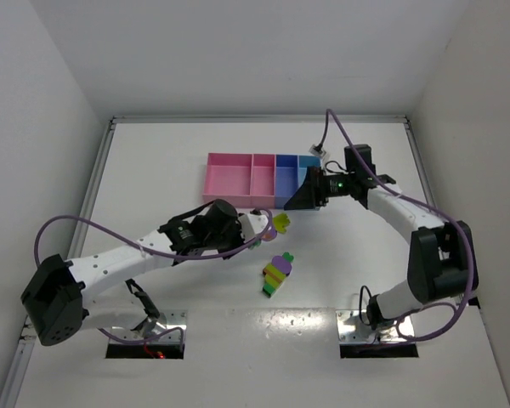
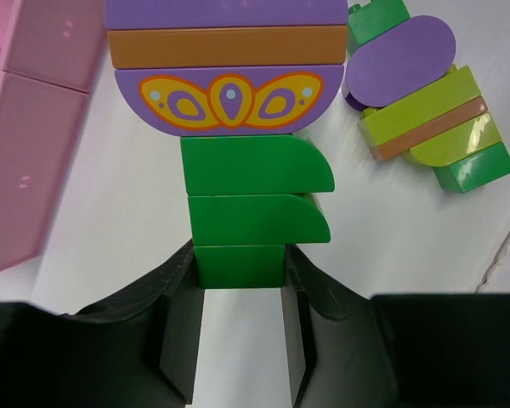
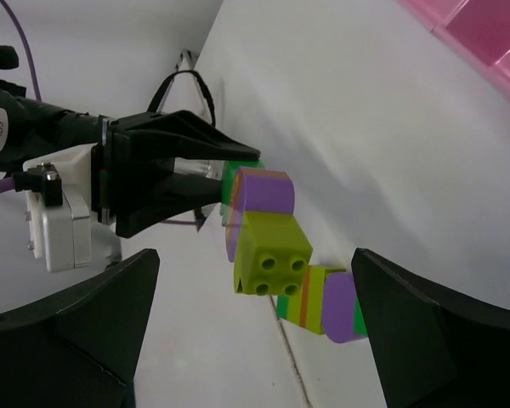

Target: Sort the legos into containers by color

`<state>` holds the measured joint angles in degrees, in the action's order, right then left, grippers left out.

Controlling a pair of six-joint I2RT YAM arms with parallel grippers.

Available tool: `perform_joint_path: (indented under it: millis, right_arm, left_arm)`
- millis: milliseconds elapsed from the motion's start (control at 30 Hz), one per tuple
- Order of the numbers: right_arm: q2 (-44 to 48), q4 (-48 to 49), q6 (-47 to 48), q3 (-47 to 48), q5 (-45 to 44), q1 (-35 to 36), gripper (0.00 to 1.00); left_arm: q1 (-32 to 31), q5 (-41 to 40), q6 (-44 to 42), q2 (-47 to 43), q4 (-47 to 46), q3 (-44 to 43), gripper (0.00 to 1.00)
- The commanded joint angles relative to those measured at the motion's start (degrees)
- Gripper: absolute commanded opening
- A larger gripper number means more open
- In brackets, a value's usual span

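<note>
My left gripper is shut on the dark green end brick of a lego clump. That clump runs from green bricks to a patterned purple piece, then orange and purple, with a yellow-green brick on its far end. A second lego clump of purple, yellow-green, orange and green lies on the table just beside it. The containers stand in a row behind. My right gripper hangs open by the blue bins, its fingers wide apart and empty, facing the held clump.
White walls enclose the table on three sides. Pink bins sit close behind the held clump. A seam in the table surface runs in front of the second clump. Both arm bases are at the near edge.
</note>
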<state>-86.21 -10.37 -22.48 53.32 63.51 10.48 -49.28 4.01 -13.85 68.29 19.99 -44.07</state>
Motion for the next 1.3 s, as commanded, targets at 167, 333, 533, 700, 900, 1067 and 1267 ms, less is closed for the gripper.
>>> perform_joint_path:
  millis: [167, 333, 533, 700, 900, 1067, 1267]
  right_arm:
    - [-6.0, -0.5, 1.9, 1.8, 4.3, 2.7, 0.91]
    - [-7.1, -0.5, 1.9, 2.3, 4.9, 2.7, 0.69]
    - [-7.1, -0.5, 1.9, 2.3, 7.9, 3.3, 0.21]
    - [-5.2, -5.8, 4.9, 1.7, 7.9, 2.1, 0.0]
    - [-5.3, -25.7, 22.5, 5.1, 5.6, -1.2, 0.0]
    - [-6.7, -33.8, 31.5, 6.9, 1.4, -3.4, 0.0]
    - [-6.7, -34.4, 33.8, 8.6, -2.6, -4.1, 0.0]
  left_arm:
    - [-2.8, -3.6, 2.0, 0.3, -3.9, -3.5, 0.08]
    - [-3.8, -4.1, 2.5, 0.3, -4.4, -4.0, 0.08]
    - [-3.8, -7.0, 2.5, 0.8, -5.0, -2.3, 0.08]
    - [-3.8, -8.2, 2.0, -1.0, -5.0, 0.4, 0.08]
    - [-2.6, -5.1, -1.4, -4.2, 1.3, 3.5, 0.06]
    - [-1.9, -1.9, -4.8, -4.2, 7.2, 3.5, 0.06]
    - [-1.2, 1.9, -4.8, 5.8, 9.1, 0.8, 0.1]
